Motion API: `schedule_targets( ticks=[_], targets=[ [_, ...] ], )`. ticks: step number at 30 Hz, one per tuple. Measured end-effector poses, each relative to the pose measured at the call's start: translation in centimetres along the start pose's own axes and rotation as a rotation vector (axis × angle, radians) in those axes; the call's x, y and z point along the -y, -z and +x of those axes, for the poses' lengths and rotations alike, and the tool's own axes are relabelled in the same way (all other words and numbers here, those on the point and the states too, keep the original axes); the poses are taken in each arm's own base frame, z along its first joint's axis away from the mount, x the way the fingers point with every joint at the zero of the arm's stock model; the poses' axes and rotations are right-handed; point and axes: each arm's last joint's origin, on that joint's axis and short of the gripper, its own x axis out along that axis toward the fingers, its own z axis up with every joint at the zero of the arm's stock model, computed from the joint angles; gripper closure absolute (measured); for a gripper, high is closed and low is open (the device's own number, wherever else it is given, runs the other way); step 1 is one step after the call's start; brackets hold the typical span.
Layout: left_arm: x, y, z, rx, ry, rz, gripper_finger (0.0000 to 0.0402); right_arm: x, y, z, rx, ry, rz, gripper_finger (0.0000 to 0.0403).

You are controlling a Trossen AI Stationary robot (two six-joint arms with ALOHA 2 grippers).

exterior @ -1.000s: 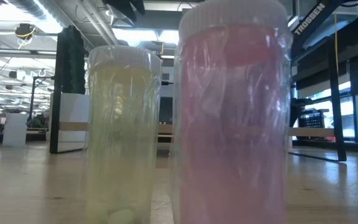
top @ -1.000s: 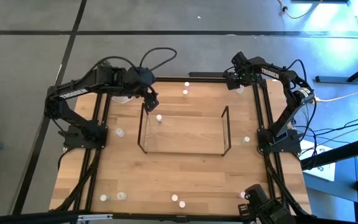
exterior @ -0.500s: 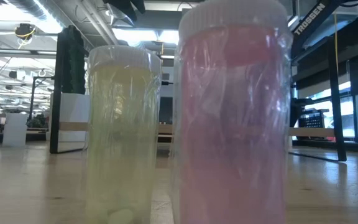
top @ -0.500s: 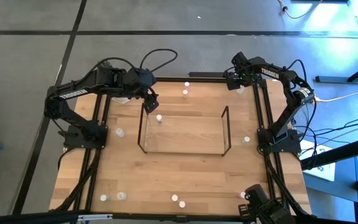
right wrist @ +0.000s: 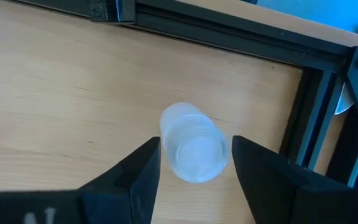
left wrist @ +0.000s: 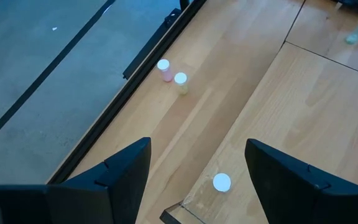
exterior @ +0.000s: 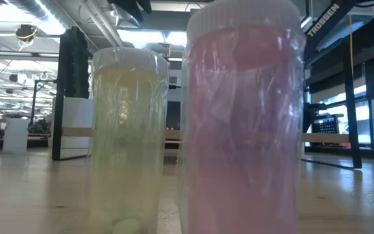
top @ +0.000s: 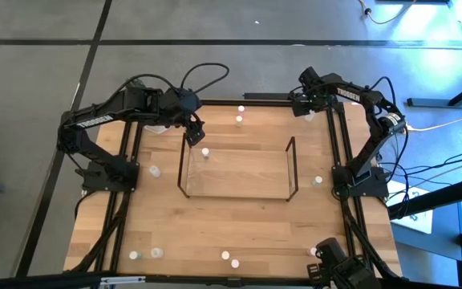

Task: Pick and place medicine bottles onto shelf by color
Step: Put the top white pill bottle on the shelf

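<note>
A: Nearest the low camera we have two capped bottles upright on the desk (top: pixel 215 225), a pink bottle (exterior: pixel 242 123) in front and a yellowish bottle (exterior: pixel 127 140) just beside it, both wrapped in clear film.

B: From above we count more medicine bottles along the near edge, among them a white-capped pair (top: pixel 229 258) and two more (top: pixel 145 254) towards the left corner.

A: In the middle of the desk stands the shelf (top: pixel 237 170), clear, with dark upright ends. One white-capped bottle (top: pixel 205 152) sits at its far left corner, and another bottle (top: pixel 155 171) stands apart on the desk to its left.

B: The left gripper (top: pixel 195 128) hangs just beyond that corner of the shelf. In its wrist view we see its jaws standing apart with nothing between them, above that same cap (left wrist: pixel 222 182).

A: Further on, near the far edge, a pink bottle (left wrist: pixel 165 70) and a yellowish one (left wrist: pixel 181 83) stand side by side.

B: At the far right corner the right gripper (top: pixel 302 103) sits over a clear whitish bottle (right wrist: pixel 193 144). Its jaws are spread either side of the bottle; whether they touch it we cannot tell.

A: One more bottle (top: pixel 318 181) stands by the right arm's base.
</note>
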Motion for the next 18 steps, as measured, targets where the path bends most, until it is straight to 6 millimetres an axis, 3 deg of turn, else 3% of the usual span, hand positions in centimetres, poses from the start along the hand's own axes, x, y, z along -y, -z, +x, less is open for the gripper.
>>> schedule_targets(
  ticks=[8,18],
  targets=[
    [0.0,0.0,0.0,0.0,0.0,0.0,0.0147,-0.3,-0.1,1.3,-0.041,0.012,-0.017,0.0202],
    [0.0,0.0,0.0,0.0,0.0,0.0,0.0147,-0.3,-0.2,1.3,-0.028,0.009,-0.004,0.0207]
  ],
)
